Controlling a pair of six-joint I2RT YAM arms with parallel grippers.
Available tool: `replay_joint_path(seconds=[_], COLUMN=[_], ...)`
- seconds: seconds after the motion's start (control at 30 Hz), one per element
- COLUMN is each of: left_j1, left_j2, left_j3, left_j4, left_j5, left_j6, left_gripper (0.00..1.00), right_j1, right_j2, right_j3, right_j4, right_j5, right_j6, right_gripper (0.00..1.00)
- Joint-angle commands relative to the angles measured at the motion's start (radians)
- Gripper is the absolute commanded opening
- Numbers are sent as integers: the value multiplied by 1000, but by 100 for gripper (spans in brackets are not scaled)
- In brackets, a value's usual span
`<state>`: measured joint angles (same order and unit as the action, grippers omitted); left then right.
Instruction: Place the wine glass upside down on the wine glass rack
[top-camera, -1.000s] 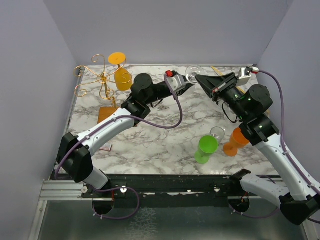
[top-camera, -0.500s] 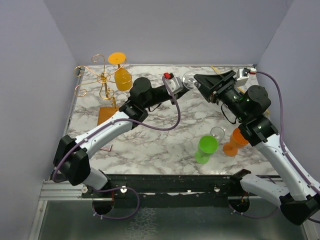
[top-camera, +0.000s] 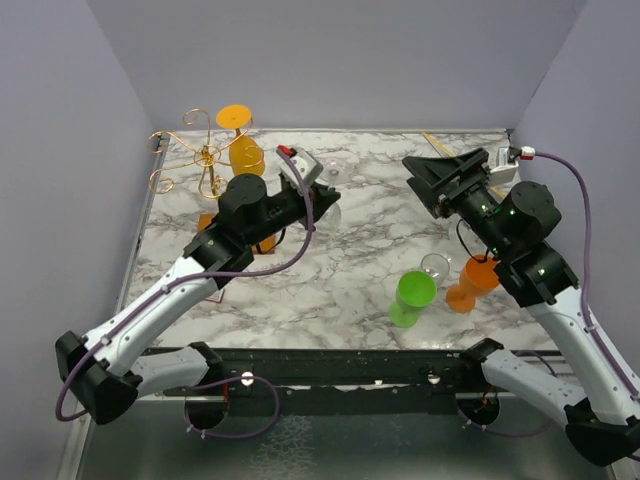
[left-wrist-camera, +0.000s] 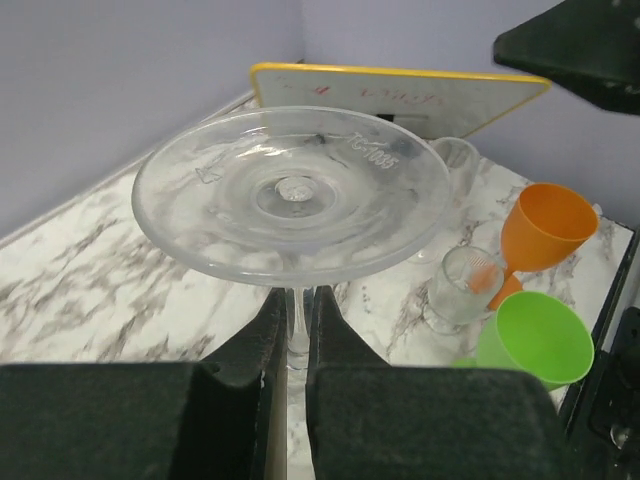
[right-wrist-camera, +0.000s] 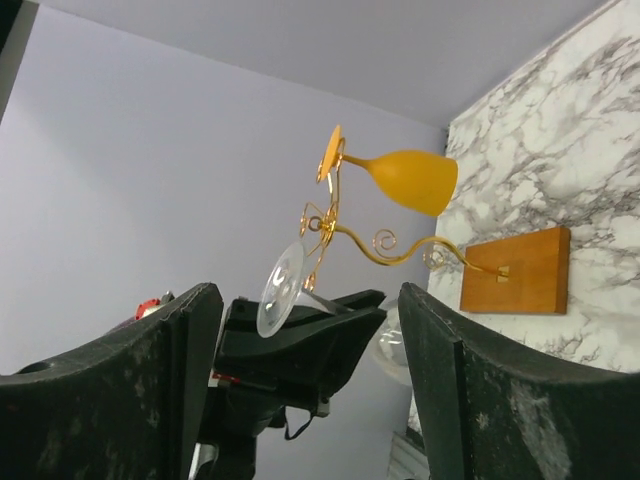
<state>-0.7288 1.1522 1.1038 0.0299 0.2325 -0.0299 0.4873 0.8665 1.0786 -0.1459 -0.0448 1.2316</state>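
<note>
Top view: the wine glass rack (top-camera: 205, 160) stands at the far-left corner of the table (top-camera: 370, 235), close to the wall, with a yellow glass (top-camera: 240, 145) hung on it. The left gripper (top-camera: 315, 190) holds the wine glass (top-camera: 329, 169) just right of it. The right gripper (top-camera: 436, 185) is spread and holds nothing.

Left wrist: the fingers (left-wrist-camera: 250, 350) pinch the stem, foot uppermost.

Right wrist: the rack's wooden base (right-wrist-camera: 515, 270) shows

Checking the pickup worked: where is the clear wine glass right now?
Top view, left of centre: the clear wine glass is clamped by its stem in the left gripper, just right of the wine glass rack.
</note>
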Motion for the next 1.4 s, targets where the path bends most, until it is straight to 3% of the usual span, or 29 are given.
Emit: replay_joint_path(seconds=[0.0,0.27,0.4,0.43,0.57,0.8,1.23,1.37], left_j1=[-7,-5,-6,-6,-5,-6,-32,-32], left_j2=[-148,-326,-358,-383,-445,-504,-448,-400], left_j3=[-1,94,108,80,31,14,48,49], left_j4=[-217,-474,-570,-594,-596,-768,-767,-666], left_j5=[-205,-434,-575,-677,-728,-878,-935,-829], left_j6=[-79,-85,-74,-78,-94,-201,-176,-147], left_gripper=[0,0,0,0,0,0,0,0], right_j1=[0,0,0,0,0,1,1,0], right_j2=[11,37,99,100,55,53,171,193], right_j3=[116,131,177,137,51,36,52,51], right_j4=[-181,-228,-221,-156,-61,-79,-33,-10], right_j5=[100,163,102,29,-8,-39,-330,-349], right_j6=[-141,-234,-308,-314,-304,-324,-374,-370], right_gripper=[76,76,76,73,71,71,72,73])
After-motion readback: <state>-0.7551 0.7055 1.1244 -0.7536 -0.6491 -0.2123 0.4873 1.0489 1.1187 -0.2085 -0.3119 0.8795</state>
